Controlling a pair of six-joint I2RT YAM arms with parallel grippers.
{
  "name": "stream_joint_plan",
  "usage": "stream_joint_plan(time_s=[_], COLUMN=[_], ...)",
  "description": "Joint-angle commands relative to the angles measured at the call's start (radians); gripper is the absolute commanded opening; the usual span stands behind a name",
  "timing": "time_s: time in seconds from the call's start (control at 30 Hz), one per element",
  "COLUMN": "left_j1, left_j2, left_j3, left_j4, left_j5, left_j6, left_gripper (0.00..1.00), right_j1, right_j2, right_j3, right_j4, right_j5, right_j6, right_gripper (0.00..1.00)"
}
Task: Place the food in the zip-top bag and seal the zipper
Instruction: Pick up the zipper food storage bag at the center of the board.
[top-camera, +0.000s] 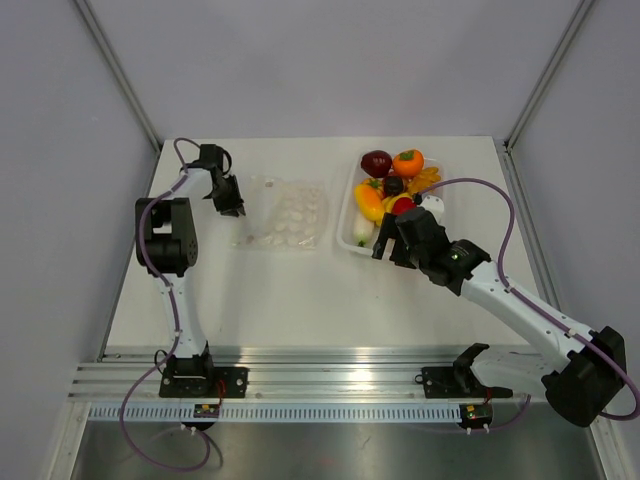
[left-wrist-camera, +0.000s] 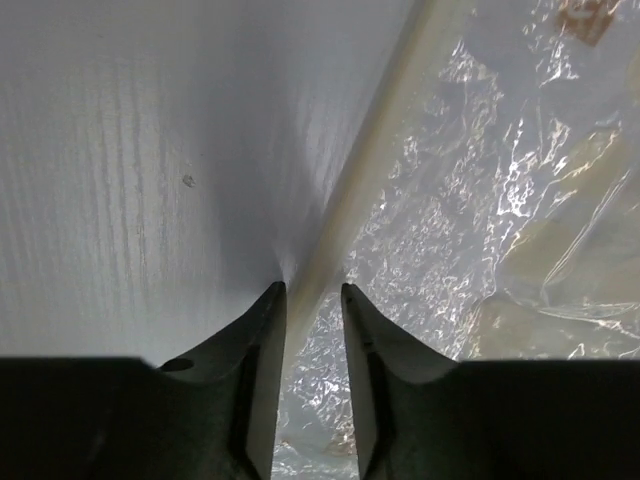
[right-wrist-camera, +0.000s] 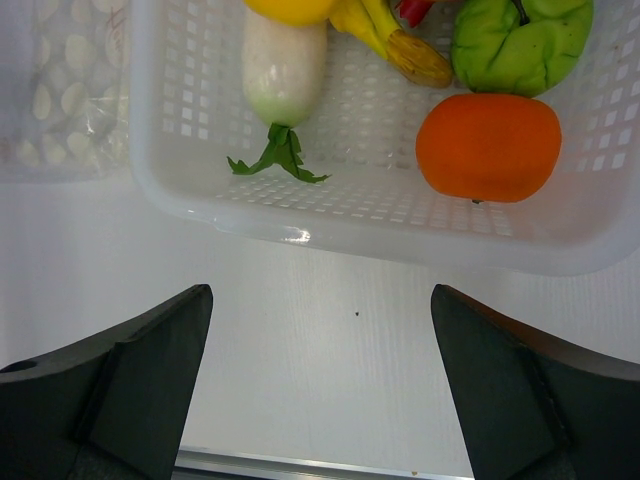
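Note:
The zip-top bag (top-camera: 287, 215) lies flat on the table, see-through with white blotches. My left gripper (top-camera: 234, 209) is at its left edge. In the left wrist view the jaws (left-wrist-camera: 313, 290) are nearly together, with the bag's pale edge strip, the zipper (left-wrist-camera: 365, 165), and crinkled plastic (left-wrist-camera: 470, 200) between them. The food lies in a white tray (top-camera: 347, 205): a dark red piece (top-camera: 376, 163), an orange one (top-camera: 407, 162), bananas (top-camera: 425, 180). My right gripper (top-camera: 385, 243) is open and empty just before the tray's near rim (right-wrist-camera: 350, 225), above bare table (right-wrist-camera: 320, 300).
The right wrist view shows a white radish with green leaves (right-wrist-camera: 283, 70), an orange fruit (right-wrist-camera: 488, 145), a green piece (right-wrist-camera: 520, 40) and a banana tip (right-wrist-camera: 400, 45) in the tray. The bag's corner (right-wrist-camera: 60, 90) lies left of the tray. Walls close in the table.

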Motion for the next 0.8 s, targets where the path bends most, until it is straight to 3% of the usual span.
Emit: stream_joint_plan(time_s=[0.0, 0.07, 0.13, 0.3, 0.77], left_j1=[0.000, -0.001, 0.000, -0.001, -0.029], left_j2=[0.000, -0.020, -0.053, -0.122, -0.457], left_j3=[-0.022, -0.033, -0.045, -0.073, -0.330], left_j4=[0.016, 0.011, 0.011, 0.016, 0.094], left_j5=[0.081, 0.090, 0.093, 0.144, 0.294], left_j6=[-0.015, -0.021, -0.029, -0.054, -0.104], left_gripper=[0.24, 0.18, 0.00, 0.00, 0.00], right_j1=[0.002, 0.000, 0.002, 0.006, 0.094], right_j2=[-0.019, -0.022, -0.020, 0.029, 0.193], right_j3=[0.002, -0.001, 0.002, 0.059, 0.295], right_j4=[-0.012, -0.006, 0.001, 0.001, -0.009], right_j5=[0.010, 0.008, -0.004, -0.031, -0.051], right_j6=[0.019, 0.021, 0.015, -0.019, -0.050], right_gripper=[0.99, 0.99, 0.99, 0.99, 1.00])
